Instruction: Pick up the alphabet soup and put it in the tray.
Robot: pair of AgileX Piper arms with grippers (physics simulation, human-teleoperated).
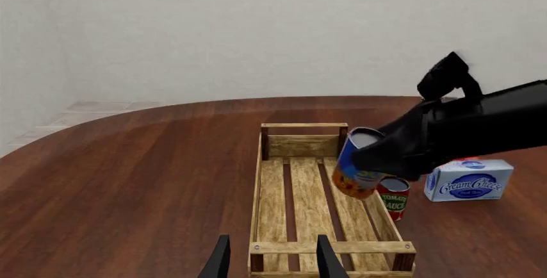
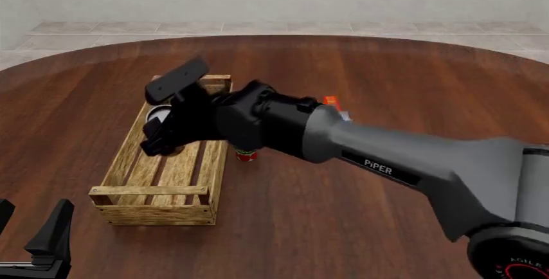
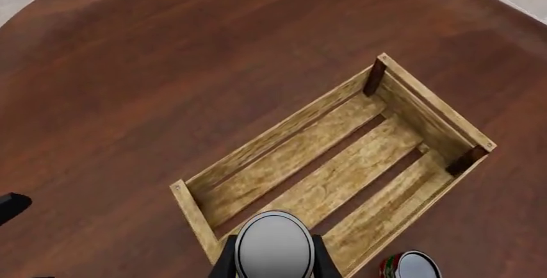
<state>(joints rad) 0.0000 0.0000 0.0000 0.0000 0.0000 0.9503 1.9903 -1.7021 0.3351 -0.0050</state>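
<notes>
Clenched on the alphabet soup, the right gripper holds the can tilted in the air above the tray, over the near half, about midway between its side walls. From the right wrist camera the can's silver-grey top sits between the 2 dark fingers, with the tray's slatted floor straight beneath it. The left wrist camera shows the blue label and the orange band at the can's lower end, clear of the slats.

Nothing rests on the tray's floor; its 3 long slats and low sides are bare wood. It lies lengthwise on the brown table, running away from the arms.

Just outside the tray's right wall stands a red-and-green can, upright on the table. Farther right lies a blue-white cream cheese box, near the can; whether they touch is hard to tell.

Low at the near left corner, the left gripper hangs with its fingers spread and nothing between them, pointing toward the tray's near end.
</notes>
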